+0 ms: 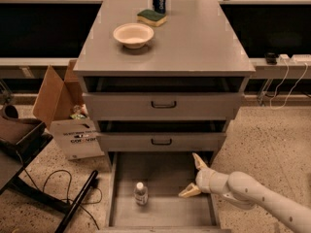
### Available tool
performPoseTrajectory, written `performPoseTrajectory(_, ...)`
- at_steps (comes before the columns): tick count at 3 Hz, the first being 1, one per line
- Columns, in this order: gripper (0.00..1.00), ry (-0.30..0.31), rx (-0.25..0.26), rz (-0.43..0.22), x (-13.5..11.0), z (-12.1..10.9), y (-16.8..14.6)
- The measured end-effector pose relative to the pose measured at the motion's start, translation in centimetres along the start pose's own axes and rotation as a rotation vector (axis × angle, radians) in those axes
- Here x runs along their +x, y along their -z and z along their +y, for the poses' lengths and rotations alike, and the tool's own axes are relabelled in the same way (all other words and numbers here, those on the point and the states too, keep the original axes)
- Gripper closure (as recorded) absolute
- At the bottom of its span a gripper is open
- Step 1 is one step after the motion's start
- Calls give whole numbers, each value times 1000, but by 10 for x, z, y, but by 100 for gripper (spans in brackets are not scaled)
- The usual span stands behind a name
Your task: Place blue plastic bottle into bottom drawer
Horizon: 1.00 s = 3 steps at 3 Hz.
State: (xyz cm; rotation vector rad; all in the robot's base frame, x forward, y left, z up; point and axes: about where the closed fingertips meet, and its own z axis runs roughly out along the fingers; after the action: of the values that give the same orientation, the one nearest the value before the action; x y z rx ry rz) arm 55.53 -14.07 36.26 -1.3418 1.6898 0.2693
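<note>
Grey metal fills the lower centre of my one view: the bottom drawer point(167, 216) is pulled out, and the blue plastic bottle point(141, 194) stands upright on its floor, left of middle. My tool point(194, 176) sits at lower right, over the drawer's right side, released, its fingers spread and well apart from the bottle. I judge the placing done; next I'd lift the arm out, clearing the bottle and the middle drawer point(161, 142)
</note>
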Motion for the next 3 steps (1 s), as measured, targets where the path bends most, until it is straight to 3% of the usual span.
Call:
performPoseTrajectory(1, 0, -43, 12, 125, -30, -4, 12)
performPoseTrajectory(2, 0, -93, 33, 220, -82, -3, 8)
performPoseTrajectory(3, 0, -56, 39, 238, -118, 1, 1)
